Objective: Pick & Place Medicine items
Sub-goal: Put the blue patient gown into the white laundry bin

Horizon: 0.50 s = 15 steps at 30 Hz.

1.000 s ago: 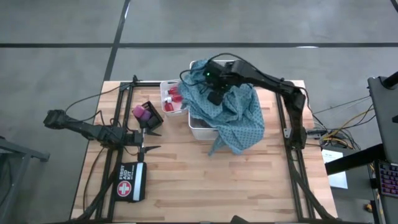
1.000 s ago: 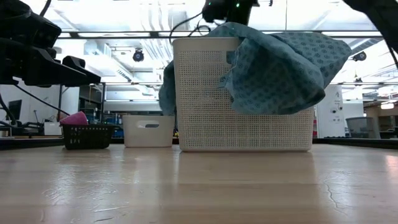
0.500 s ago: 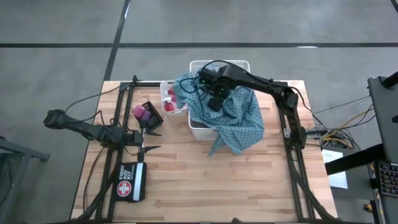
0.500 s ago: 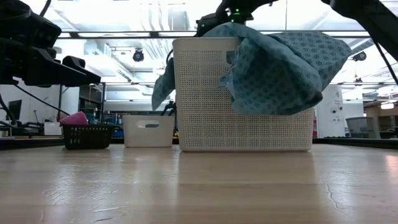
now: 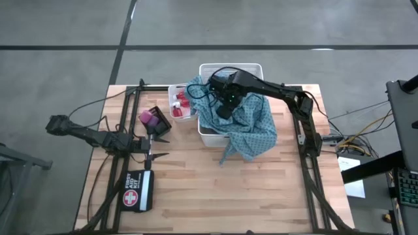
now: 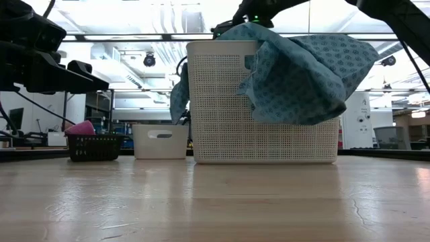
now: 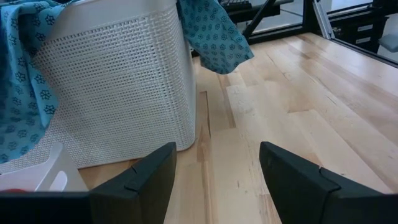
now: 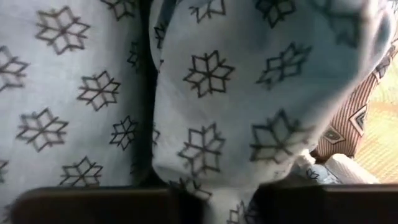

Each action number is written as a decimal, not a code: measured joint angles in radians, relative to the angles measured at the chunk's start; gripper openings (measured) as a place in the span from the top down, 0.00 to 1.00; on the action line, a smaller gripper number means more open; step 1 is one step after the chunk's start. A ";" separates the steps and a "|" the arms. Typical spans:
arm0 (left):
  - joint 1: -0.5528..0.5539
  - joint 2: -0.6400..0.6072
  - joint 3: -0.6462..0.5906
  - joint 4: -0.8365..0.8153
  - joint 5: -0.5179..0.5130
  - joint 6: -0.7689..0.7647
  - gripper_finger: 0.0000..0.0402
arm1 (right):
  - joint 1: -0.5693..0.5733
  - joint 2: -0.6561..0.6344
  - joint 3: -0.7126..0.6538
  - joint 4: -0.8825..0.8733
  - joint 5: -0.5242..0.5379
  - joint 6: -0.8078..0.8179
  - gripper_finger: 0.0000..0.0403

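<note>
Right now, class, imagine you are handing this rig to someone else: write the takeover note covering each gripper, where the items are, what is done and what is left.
Left gripper: open, empty, waiting over the table's left side near the first aid pouch.
Right gripper: down on the teal cloth at the big white basket; its grip is unclear.
Cloth: partly in the basket, much of it draped over the front and side walls.
Red bottles: in the small white bin.
Pink piece: in the small black basket.
Left: get the cloth fully inside.
</note>
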<state>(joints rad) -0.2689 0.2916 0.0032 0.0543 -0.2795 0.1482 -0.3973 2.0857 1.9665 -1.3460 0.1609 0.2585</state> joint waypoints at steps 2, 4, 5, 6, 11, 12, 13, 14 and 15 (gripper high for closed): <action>0.000 0.000 0.000 0.000 0.000 0.000 0.41 | 0.000 0.000 -0.009 0.004 0.013 0.011 0.78; 0.000 0.000 0.000 0.000 0.000 0.000 0.41 | 0.000 0.000 -0.014 0.006 0.019 0.011 0.71; 0.000 0.000 0.000 0.000 0.000 0.000 0.41 | 0.000 0.000 -0.015 0.007 0.021 0.011 0.67; 0.000 0.000 0.000 0.000 0.000 0.000 0.41 | 0.000 0.000 -0.016 0.009 0.021 0.011 0.63; 0.000 0.000 0.000 0.000 0.000 0.000 0.41 | 0.000 0.000 -0.011 0.018 0.025 0.004 0.49; 0.000 0.000 0.000 0.000 0.000 0.000 0.41 | 0.000 0.000 -0.007 0.017 0.025 -0.004 0.47; 0.000 0.000 0.000 0.000 0.000 0.000 0.41 | 0.000 -0.003 -0.002 0.016 0.025 -0.016 0.45; 0.000 0.000 0.000 0.000 0.000 0.000 0.41 | 0.001 -0.008 0.003 0.016 0.025 -0.027 0.44; 0.000 0.000 0.000 0.000 0.000 0.000 0.41 | 0.003 -0.015 0.007 0.016 0.031 -0.031 0.43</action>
<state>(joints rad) -0.2687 0.2916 0.0032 0.0542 -0.2796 0.1482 -0.3948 2.0704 1.9731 -1.3297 0.1917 0.2274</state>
